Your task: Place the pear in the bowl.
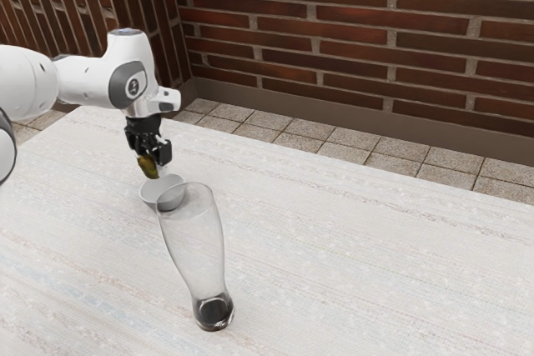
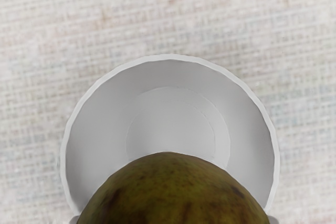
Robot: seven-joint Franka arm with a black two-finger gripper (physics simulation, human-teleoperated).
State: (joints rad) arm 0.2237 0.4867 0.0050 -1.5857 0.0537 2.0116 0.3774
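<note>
Pear [image 2: 173, 195] held btwn fingers [image 1: 163, 170] abv gray bowl [image 2: 249, 124], on tbl [image 1: 350, 264].

Glass [image 1: 197, 243] obstacle, apparently near bowl [image 2: 176, 114]

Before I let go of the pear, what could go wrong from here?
In the wrist view, the mottled green-brown pear covers one side of the round grey bowl; released off-centre, it might strike the rim and roll out. The tall clear glass stands near the bowl, so a low sideways swing could topple it.
</note>
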